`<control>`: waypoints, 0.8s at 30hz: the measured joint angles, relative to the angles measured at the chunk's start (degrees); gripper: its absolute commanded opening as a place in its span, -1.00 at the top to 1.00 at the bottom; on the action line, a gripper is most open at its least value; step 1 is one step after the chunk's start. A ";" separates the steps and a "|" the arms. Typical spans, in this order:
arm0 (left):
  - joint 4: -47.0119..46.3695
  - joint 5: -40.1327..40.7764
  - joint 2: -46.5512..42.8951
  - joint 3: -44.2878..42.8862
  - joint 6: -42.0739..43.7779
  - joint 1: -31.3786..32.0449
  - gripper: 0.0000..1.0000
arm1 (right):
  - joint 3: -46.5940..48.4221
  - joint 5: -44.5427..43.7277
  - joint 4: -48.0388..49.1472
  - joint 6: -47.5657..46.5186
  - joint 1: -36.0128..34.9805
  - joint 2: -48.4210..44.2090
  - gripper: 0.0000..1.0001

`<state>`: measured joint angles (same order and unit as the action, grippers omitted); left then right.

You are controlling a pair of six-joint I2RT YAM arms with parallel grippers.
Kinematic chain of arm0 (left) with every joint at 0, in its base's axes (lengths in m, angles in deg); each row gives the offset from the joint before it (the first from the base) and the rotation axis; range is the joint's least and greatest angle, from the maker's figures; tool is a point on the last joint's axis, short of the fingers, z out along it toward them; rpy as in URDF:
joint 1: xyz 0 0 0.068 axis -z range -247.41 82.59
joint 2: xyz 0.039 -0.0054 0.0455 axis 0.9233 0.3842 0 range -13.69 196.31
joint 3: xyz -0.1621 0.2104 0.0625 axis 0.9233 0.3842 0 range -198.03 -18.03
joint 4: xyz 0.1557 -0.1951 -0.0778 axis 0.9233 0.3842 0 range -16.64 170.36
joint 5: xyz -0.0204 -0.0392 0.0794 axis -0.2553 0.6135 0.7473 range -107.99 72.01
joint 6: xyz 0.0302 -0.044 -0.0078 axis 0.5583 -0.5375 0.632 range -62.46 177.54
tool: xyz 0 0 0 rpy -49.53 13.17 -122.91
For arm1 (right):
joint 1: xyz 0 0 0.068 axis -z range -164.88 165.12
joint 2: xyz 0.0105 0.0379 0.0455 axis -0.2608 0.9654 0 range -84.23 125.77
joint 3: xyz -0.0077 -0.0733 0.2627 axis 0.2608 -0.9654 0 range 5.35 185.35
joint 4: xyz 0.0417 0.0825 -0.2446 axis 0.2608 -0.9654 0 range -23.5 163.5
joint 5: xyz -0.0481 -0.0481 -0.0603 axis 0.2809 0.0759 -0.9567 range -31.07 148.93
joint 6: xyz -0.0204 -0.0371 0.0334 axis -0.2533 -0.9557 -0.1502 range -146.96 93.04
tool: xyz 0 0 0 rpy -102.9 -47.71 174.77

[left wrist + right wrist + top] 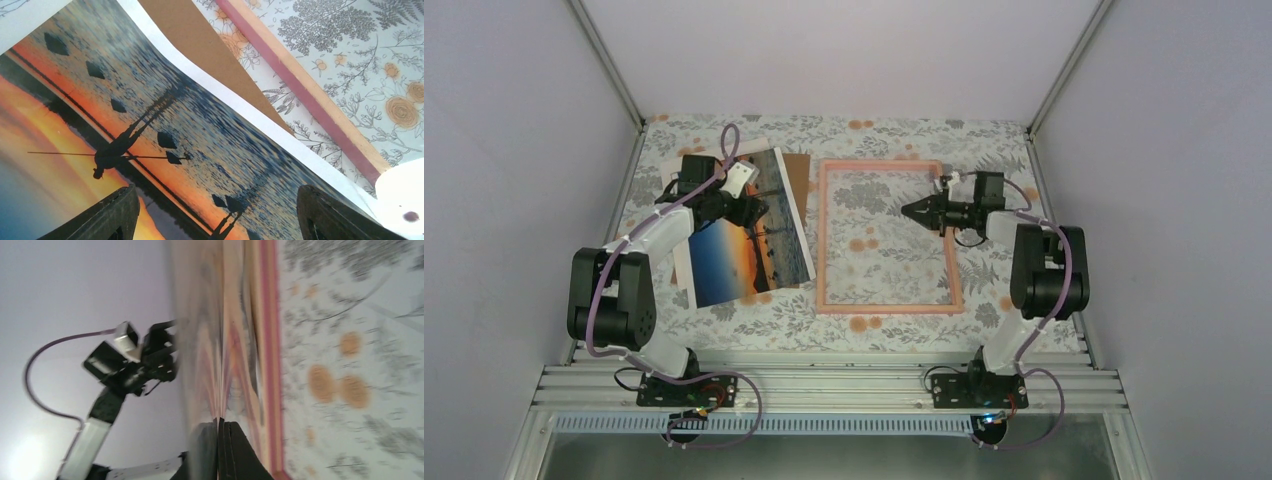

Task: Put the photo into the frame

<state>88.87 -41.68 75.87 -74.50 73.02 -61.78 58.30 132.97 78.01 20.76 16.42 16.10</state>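
The photo [744, 255], an orange sunset over blue water with a white border, lies face up at the left and partly covers a brown cardboard board [798, 175]. My left gripper [752, 212] hovers open just above the photo's far part. In the left wrist view its jaws [216, 192] stand wide apart over the print [150, 100]. The pink frame [822, 240] lies to the photo's right. My right gripper [911, 210] reaches in over the frame's right bar. In the right wrist view it is shut [220, 422] on a thin, blurred, pinkish edge that seems part of the frame [270, 340].
The flower-patterned tablecloth [874, 340] covers the table. The cardboard board [200, 35] and the frame's left bar [300, 85] run close beside the photo's right edge. White walls close in the left, back and right. An aluminium rail [824, 385] carries the arm bases.
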 measured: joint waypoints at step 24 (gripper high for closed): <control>0.09 -3.43 2.34 -2.60 -1.44 0.00 -0.59 | 11.17 -8.90 -25.57 -29.73 4.04 12.48 0.93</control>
<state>88.96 -45.11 78.21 -77.10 71.58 -61.78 69.47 124.07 52.44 -8.97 20.46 28.58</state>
